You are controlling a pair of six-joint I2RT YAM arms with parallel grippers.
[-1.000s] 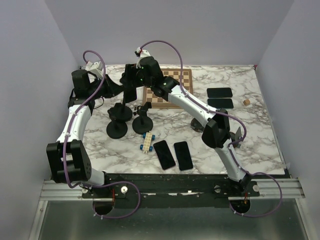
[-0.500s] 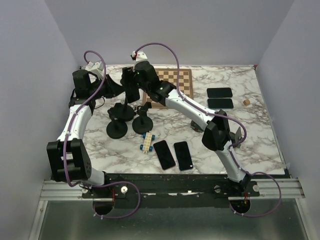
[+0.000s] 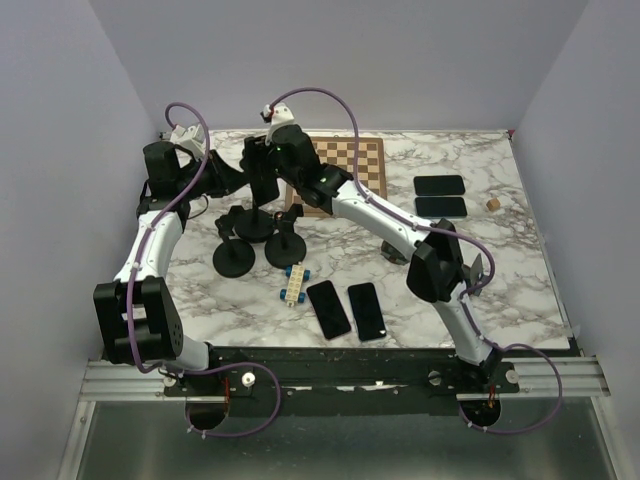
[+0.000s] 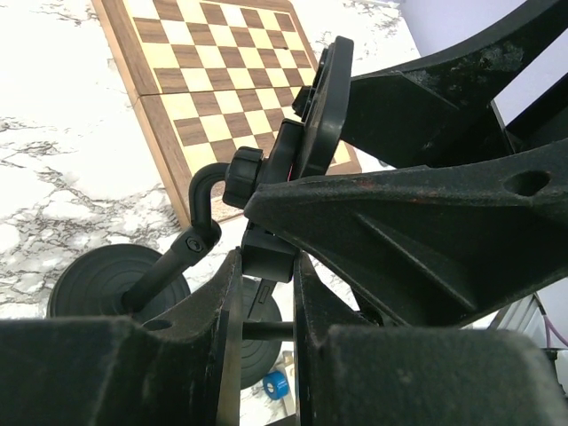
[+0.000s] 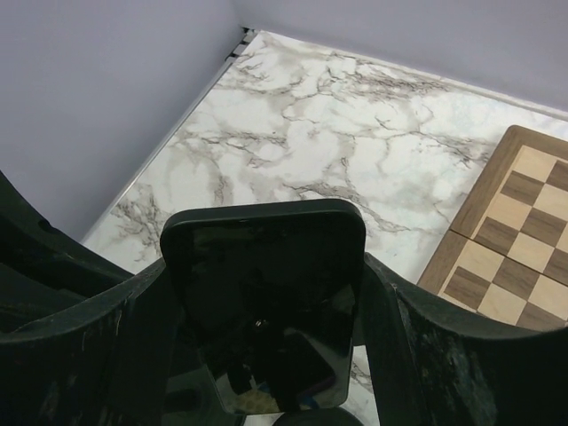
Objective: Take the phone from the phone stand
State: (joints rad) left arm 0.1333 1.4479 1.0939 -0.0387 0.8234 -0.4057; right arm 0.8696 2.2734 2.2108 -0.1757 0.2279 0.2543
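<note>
The phone (image 5: 262, 302) is held by its long edges between the fingers of the right gripper (image 5: 266, 275), which is closed on it. It sits over the far-left part of the counter (image 3: 500, 270), just left of the chessboard (image 3: 335, 175). Whether it has cleared the cradle cannot be told, as a dark lip is seen at its lower end. The left gripper (image 4: 266, 266) is drawn narrow around the joint block of the stand (image 4: 182, 257), apparently to brace it.

Several faults are to be feared. If the phone is pulled at an angle, its lower end may catch on the lip and the stand may be dragged or tipped. The smooth edges may slide out from the pads if the pull is abrupt. The two grippers are nearly touching, so a sideways move could knock one against the other.

Room is tight nearby. Two spare stands (image 3: 234, 258) are just toward the near edge and could be toppled by a low sweep. The left and far edges are walled. Bare marble is seen in the far-left corner and, more generously, toward the right edge. Two loose phones (image 3: 347, 309) lie by the near edge.
</note>
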